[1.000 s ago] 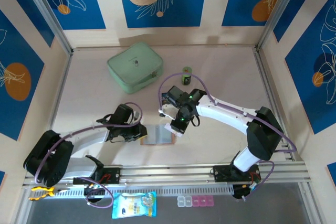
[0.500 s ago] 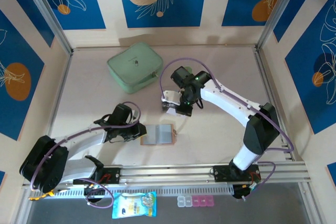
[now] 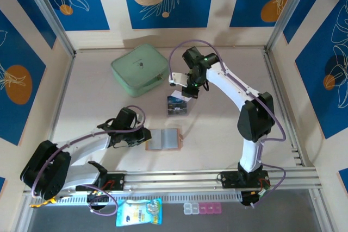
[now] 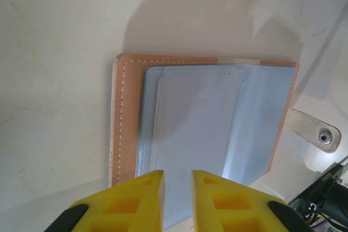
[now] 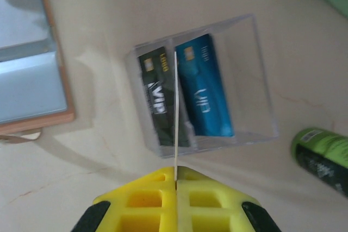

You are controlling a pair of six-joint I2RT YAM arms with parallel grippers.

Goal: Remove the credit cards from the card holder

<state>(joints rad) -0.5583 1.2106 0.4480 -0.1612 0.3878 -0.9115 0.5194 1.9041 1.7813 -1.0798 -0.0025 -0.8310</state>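
The card holder (image 3: 165, 139) lies open and flat on the table, tan leather with grey pockets (image 4: 206, 118) and a side tab (image 4: 315, 130). My left gripper (image 4: 178, 180) sits low over its left edge, yellow fingers a narrow gap apart with grey pocket showing between them. My right gripper (image 5: 176, 171) is shut on a thin white credit card (image 5: 175, 112), seen edge-on, held above a clear plastic box (image 5: 255, 80). A dark credit card (image 5: 156, 93) and a blue credit card (image 5: 204, 91) lie in that box. In the top view the right gripper (image 3: 182, 93) hovers just beyond the box (image 3: 177, 105).
A mint-green zip case (image 3: 139, 70) sits at the back left. A small green bottle (image 5: 323, 158) stands close to the box on its far side. Rails (image 3: 179, 180) run along the near edge, with a blue packet (image 3: 139, 212) and a pill organiser (image 3: 202, 208) in front.
My right arm has swung away from the card holder toward the back, carrying the white card over the clear box. The left arm has stayed at the holder.
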